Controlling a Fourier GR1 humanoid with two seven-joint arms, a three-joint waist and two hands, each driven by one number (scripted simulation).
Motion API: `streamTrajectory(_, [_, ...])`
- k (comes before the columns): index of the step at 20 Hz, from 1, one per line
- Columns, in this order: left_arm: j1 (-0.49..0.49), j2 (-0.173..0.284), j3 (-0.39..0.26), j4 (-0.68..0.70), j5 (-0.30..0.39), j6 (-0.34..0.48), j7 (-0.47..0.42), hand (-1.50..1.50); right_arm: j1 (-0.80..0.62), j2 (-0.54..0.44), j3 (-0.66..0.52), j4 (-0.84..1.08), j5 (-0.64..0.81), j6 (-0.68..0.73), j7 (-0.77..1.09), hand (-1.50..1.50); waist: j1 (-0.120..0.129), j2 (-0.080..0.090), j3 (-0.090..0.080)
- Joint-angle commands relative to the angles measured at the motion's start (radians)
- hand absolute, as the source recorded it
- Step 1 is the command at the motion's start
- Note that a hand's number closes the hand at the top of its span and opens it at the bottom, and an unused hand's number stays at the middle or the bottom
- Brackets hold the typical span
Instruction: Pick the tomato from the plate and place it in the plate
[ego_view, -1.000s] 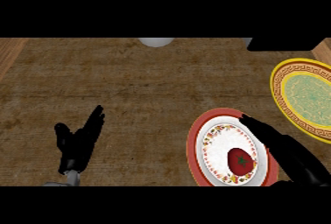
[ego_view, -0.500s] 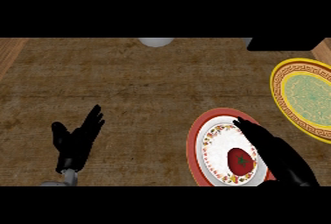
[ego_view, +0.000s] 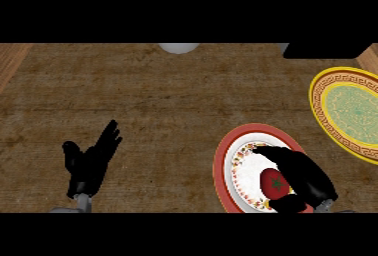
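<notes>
Moved further in over the red-rimmed plate (ego_view: 224, 165) since a second ago: right hand (ego_view: 299, 175), then reaching from that plate's right edge, now lying across its white centre with fingers (ego_view: 260, 148) stretched toward its upper part. Unchanged in that time: left hand (ego_view: 88, 160), well to the left of the red-rimmed plate.

Head view, only view given. Tomato (ego_view: 275, 183) sitting low in the red-rimmed plate, green stem mark facing up, touching or all but touching the inner side of the right hand. Right hand not yet clenched around it: fingers long and only slightly bent, thumb side down by the tomato's lower right, so no grasp visible. Probably placed this way to bracket the tomato from the right before curling in. Left hand released, fingers up and spread, resting out of the way on its own side of the bench (ego_view: 170, 100). Yellow-rimmed plate (ego_view: 319, 107) up and to the right of the red-rimmed plate, close but apart, partly cut by the view's edge; likely the destination, so a short carry up and right once gripped. Pale round object (ego_view: 178, 47) far above the red-rimmed plate at the bench's back edge, too cropped to identify.
</notes>
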Motion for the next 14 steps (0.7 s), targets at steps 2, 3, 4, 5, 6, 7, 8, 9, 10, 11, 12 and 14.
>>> streamTrajectory(2, [-0.047, -0.011, 0.025, 0.072, 0.005, -0.004, 0.045, 0.00, 0.045, -0.060, 0.028, -0.053, 0.070, 0.005, -0.071, 1.50, -0.010, 0.004, -0.005])
streamTrajectory(3, [-0.027, 0.006, 0.023, -0.032, 0.011, -0.010, 0.106, 0.00, -0.009, -0.012, 0.031, 0.017, 0.099, -0.003, -0.064, 1.50, -0.002, 0.004, -0.005])
streamTrajectory(4, [-0.016, 0.008, 0.040, 0.025, 0.015, -0.037, 0.033, 0.00, 0.019, 0.034, 0.071, 0.063, 0.157, -0.099, -0.087, 1.50, -0.003, 0.005, -0.005])
streamTrajectory(5, [-0.038, 0.005, 0.039, 0.016, 0.007, -0.027, 0.084, 0.00, 0.016, -0.045, -0.016, -0.011, 0.084, 0.000, -0.119, 1.50, -0.005, 0.004, -0.005])
streamTrajectory(6, [-0.013, -0.014, 0.043, 0.055, 0.005, -0.028, 0.019, 0.00, -0.008, -0.056, -0.044, 0.056, 0.092, -0.030, -0.168, 1.50, -0.004, 0.005, -0.005])
streamTrajectory(7, [0.036, -0.022, 0.011, -0.013, -0.018, -0.016, 0.034, 0.00, -0.011, 0.025, 0.029, 0.075, 0.166, -0.072, -0.115, 1.50, -0.001, 0.005, -0.005])
streamTrajectory(8, [0.006, 0.003, 0.058, 0.001, 0.013, -0.047, 0.052, 0.00, 0.032, -0.032, -0.021, 0.020, 0.131, -0.034, -0.161, 1.50, -0.004, 0.004, -0.005])
streamTrajectory(9, [0.047, -0.039, 0.000, -0.080, -0.022, 0.008, 0.099, 0.00, 0.003, 0.001, -0.017, 0.002, 0.139, -0.021, -0.115, 1.50, -0.002, 0.004, -0.005])
streamTrajectory(10, [0.017, -0.025, 0.017, -0.047, -0.009, -0.018, 0.089, 0.00, 0.099, -0.005, 0.017, -0.005, 0.184, -0.136, -0.172, 1.50, -0.006, 0.004, -0.005])
streamTrajectory(11, [0.000, -0.013, 0.053, 0.044, -0.004, -0.042, 0.015, 0.00, 0.039, 0.013, -0.001, 0.000, 0.190, -0.132, -0.151, 1.50, -0.006, 0.005, -0.005])
streamTrajectory(12, [0.011, -0.033, 0.026, 0.019, -0.024, -0.018, 0.018, 0.00, -0.011, 0.040, -0.013, -0.002, 0.186, -0.146, -0.137, 1.50, -0.004, 0.005, -0.005])
streamTrajectory(14, [0.037, -0.029, 0.013, -0.016, -0.031, -0.012, 0.036, 0.00, 0.019, 0.111, -0.008, -0.073, 0.181, -0.203, -0.080, 1.50, -0.006, 0.003, -0.005])
